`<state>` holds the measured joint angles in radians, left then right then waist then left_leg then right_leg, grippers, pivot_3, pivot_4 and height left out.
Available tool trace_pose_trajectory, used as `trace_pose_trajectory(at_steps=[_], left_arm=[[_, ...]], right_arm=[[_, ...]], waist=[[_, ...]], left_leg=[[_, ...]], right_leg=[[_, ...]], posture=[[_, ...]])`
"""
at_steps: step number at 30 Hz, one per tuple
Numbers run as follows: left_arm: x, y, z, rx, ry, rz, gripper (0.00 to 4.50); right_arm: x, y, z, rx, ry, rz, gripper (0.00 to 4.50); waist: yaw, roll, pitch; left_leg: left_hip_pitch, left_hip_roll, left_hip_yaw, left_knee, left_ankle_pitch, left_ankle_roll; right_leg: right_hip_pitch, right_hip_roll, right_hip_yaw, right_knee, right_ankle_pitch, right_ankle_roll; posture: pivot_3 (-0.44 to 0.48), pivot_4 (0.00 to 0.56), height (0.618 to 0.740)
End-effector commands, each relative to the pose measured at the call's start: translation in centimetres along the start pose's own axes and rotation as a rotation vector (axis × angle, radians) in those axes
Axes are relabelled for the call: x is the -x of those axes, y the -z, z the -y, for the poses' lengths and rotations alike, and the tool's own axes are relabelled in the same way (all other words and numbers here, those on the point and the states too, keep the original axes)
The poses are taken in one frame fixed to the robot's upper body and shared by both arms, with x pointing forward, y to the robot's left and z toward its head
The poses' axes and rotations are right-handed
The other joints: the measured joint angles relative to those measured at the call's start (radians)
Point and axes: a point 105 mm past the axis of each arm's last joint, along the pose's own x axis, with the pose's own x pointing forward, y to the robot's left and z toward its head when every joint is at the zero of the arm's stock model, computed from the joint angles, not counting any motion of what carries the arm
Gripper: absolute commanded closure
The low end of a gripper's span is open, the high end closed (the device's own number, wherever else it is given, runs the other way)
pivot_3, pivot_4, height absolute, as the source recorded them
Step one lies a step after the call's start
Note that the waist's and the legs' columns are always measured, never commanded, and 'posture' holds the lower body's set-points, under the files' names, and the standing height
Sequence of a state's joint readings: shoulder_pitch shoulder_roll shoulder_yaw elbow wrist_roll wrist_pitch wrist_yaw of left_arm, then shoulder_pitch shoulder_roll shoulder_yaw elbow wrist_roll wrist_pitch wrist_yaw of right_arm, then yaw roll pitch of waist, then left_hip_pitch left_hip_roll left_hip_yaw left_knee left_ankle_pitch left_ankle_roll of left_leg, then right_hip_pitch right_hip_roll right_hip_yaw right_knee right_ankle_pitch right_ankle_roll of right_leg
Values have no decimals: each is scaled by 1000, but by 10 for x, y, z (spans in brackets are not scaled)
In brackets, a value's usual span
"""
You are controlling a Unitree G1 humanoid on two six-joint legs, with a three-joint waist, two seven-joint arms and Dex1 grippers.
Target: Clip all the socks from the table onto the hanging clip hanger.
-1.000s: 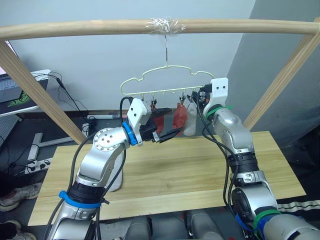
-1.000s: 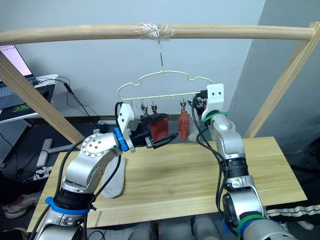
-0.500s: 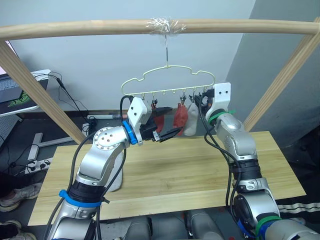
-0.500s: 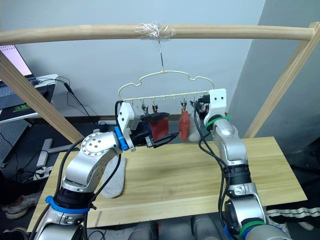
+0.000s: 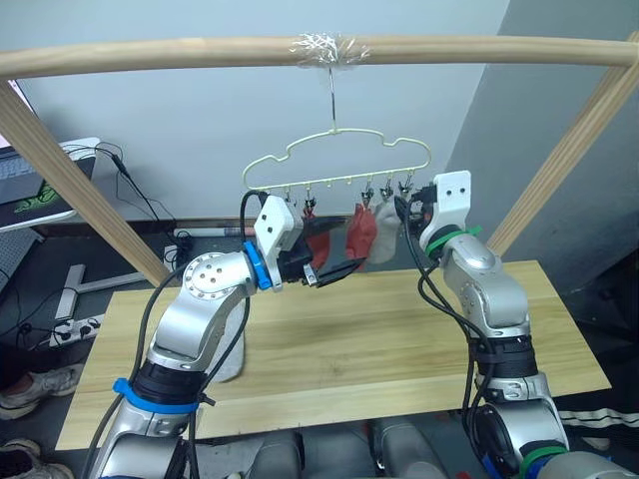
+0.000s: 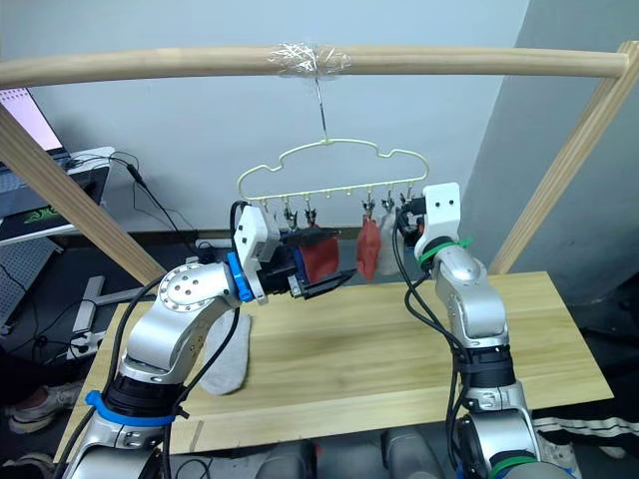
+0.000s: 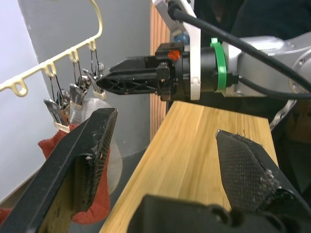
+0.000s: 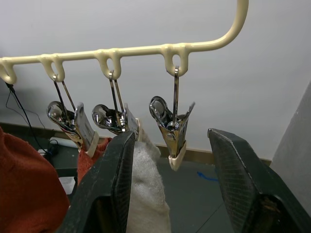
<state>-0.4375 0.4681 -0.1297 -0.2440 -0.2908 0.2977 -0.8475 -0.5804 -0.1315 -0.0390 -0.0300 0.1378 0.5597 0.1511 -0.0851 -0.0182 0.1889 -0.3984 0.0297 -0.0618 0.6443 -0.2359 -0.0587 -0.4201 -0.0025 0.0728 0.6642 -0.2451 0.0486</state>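
Illumination is even, diffuse and moderately bright in all views, with no hard shadows on the table [image 5: 379,329] and only a soft sheen on the pale wall behind the clip hanger [image 5: 339,160]. Small specular highlights appear on the metal clips [image 8: 171,127] in the right wrist view and on the tape wrapped around the wooden pole [image 5: 324,47]. In both wrist views the near black fingers [image 7: 80,160] are soft and slightly out of focus while the background is sharper, and in the head views the pole bows slightly toward the edges.
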Motion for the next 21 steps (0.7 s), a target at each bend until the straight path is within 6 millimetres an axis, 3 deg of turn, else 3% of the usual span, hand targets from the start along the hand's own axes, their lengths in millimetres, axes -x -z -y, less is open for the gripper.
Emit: trace_pose_trajectory(at_steps=[1, 19, 21], left_arm=[[0, -14, 3, -50, 20, 37, 790], [1, -14, 4, -47, 28, 25, 790], [0, -14, 4, -47, 29, 26, 790]], right_arm=[[-2, -17, -3, 7, -3, 60, 2016], [-13, -26, 4, 27, 49, 94, 2016], [-12, -26, 3, 24, 50, 95, 2406]], waist=[[0, 0, 2], [1, 0, 30], [1, 0, 30]], left_leg=[[0, 0, 0, 0, 0, 0], [-2, 0, 0, -1, 0, 0], [-2, 0, 0, -1, 0, 0]], right_leg=[[0, 0, 0, 0, 0, 0], [-1, 0, 0, -1, 0, 0], [-1, 0, 0, -1, 0, 0]], posture=[[-38, 209, 737], [-34, 228, 737], [-36, 229, 737]])
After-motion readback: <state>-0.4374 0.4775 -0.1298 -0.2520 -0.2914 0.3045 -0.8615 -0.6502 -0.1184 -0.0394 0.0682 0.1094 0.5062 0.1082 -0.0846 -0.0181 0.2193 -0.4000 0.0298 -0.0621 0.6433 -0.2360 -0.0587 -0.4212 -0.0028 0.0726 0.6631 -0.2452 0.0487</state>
